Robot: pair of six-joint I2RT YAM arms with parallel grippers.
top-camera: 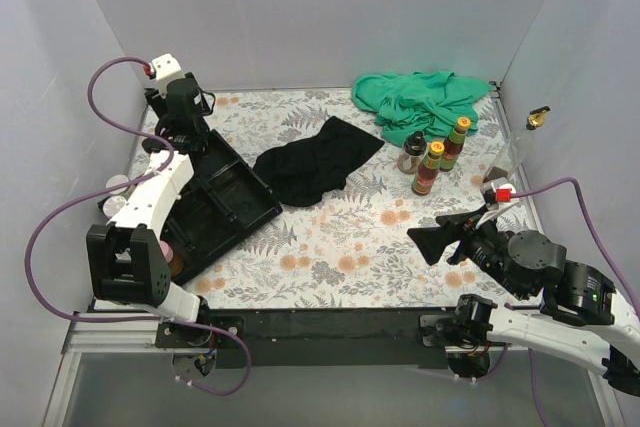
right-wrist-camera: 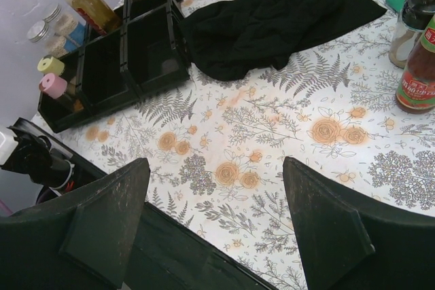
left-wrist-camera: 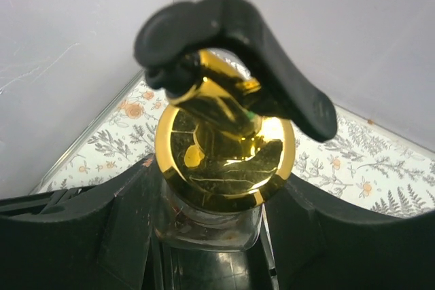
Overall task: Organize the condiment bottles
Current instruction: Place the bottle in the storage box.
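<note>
Closest up, the clear glass bottle with a gold pourer cap (left-wrist-camera: 224,161) stands upright in the left gripper (left-wrist-camera: 214,219), whose fingers are closed on its glass shoulders, at the far end of the black compartmented plastic tray (top-camera: 215,197). Whether it is seated there I cannot tell, but the way straight down looks unobstructed. Wide and empty, the right gripper (right-wrist-camera: 216,168) hangs nearer the red orange-capped sauce bottles (top-camera: 428,169) by the crumpled green cloth (top-camera: 420,102), with the black cloth (top-camera: 315,162) lying between them and the tray

Black compartmented plastic tray (top-camera: 240,202) at left, crumpled black cloth (top-camera: 318,160) just beside it, bunched green cloth (top-camera: 420,99) at back, floral-patterned tabletop (top-camera: 340,237)
</note>
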